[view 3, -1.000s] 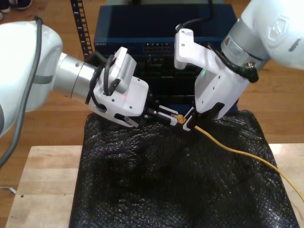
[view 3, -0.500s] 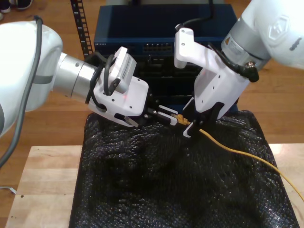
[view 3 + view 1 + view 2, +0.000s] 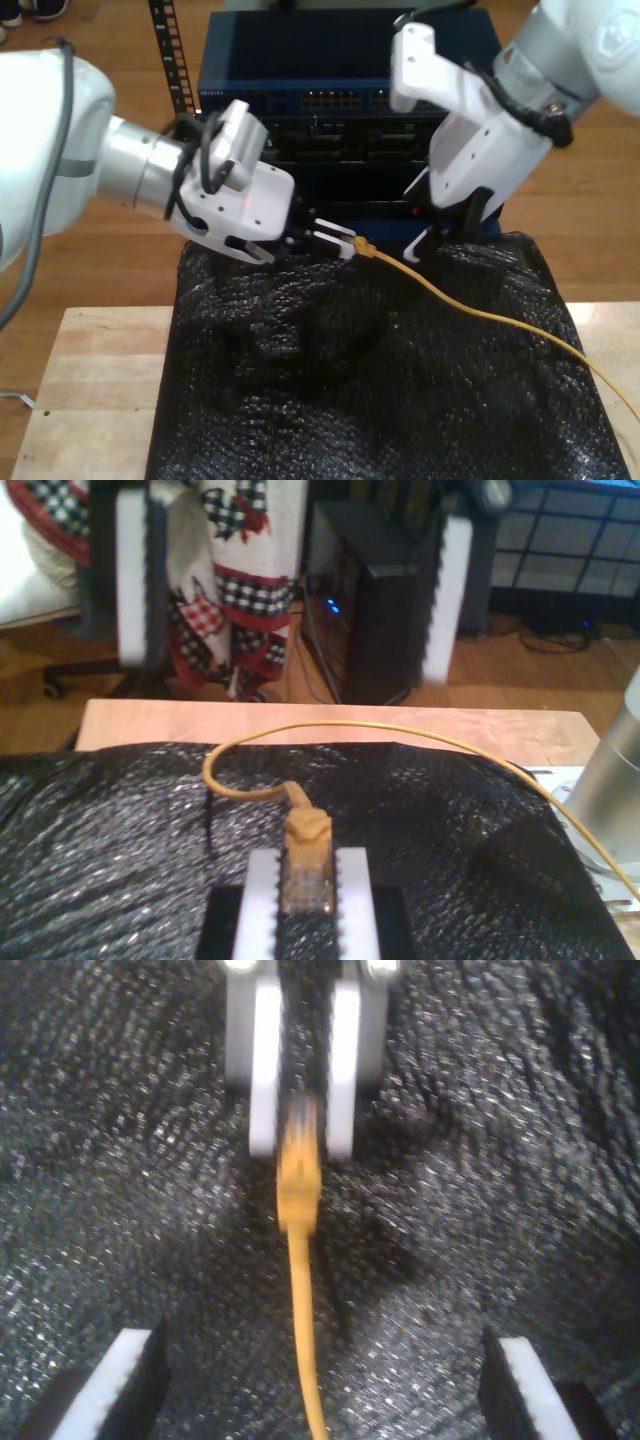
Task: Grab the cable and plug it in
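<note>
My first gripper (image 3: pixel 305 900) is clamped on the cable (image 3: pixel 470 310) at its plug, over the black sheet (image 3: pixel 350 390). The cable is thin and orange-yellow. My second gripper (image 3: pixel 320 1380) hangs apart, jaws wide. The exterior view adds a blue rack (image 3: pixel 300 70) behind the sheet.

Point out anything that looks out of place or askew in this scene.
Nothing looks damaged or spilled. The cable trails loosely over the crumpled black sheet, its plug end pinched in my first end effector. My second end effector hangs open beside it.
</note>
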Tool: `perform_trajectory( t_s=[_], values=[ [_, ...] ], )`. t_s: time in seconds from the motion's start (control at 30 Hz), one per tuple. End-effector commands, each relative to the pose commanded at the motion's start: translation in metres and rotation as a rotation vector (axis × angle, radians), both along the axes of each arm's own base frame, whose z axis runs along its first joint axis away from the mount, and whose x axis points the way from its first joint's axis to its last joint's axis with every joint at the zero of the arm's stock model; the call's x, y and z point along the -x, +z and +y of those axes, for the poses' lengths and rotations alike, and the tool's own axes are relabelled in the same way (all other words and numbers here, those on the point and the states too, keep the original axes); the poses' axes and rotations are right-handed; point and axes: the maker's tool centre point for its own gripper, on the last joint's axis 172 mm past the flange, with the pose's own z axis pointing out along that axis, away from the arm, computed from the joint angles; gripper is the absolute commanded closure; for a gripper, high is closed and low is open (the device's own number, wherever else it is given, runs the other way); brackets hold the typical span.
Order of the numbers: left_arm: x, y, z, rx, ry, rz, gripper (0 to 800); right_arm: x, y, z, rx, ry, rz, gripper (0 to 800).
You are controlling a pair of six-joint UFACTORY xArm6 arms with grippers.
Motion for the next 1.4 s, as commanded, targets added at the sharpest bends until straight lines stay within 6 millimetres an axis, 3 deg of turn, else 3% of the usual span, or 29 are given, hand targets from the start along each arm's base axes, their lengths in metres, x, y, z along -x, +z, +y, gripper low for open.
perform_trajectory(
  t_s=[0.17, 0.33, 0.57, 0.87, 1.0, 1.17, 1.4],
  values=[
    [-0.002, 0.001, 0.020, 0.041, 0.036, 0.079, 799, 0.002, 0.021, 0.001, -0.011, 0.007, -0.049, 16],
    [0.012, 0.012, 0.016, 0.100, -0.010, 0.117, 799, 0.005, 0.032, 0.001, -0.014, 0.052, -0.096, 14],
    [0.009, 0.024, 0.018, 0.148, 0.010, 0.146, 799, 0.015, 0.069, 0.006, -0.020, 0.178, -0.236, 16],
    [0.017, 0.040, 0.010, 0.230, -0.006, 0.279, 798, 0.029, 0.098, 0.028, -0.036, 0.276, -0.370, 13],
    [0.021, 0.052, 0.007, 0.276, -0.028, 0.288, 798, 0.021, 0.104, 0.024, -0.043, 0.239, -0.438, 13],
    [0.013, 0.060, 0.019, 0.350, -0.005, 0.322, 798, 0.015, 0.107, 0.023, -0.044, 0.242, -0.493, 13],
    [0.017, 0.068, 0.026, 0.436, -0.043, 0.376, 797, 0.028, 0.106, 0.046, -0.060, 0.309, -0.501, 7]
  ],
)
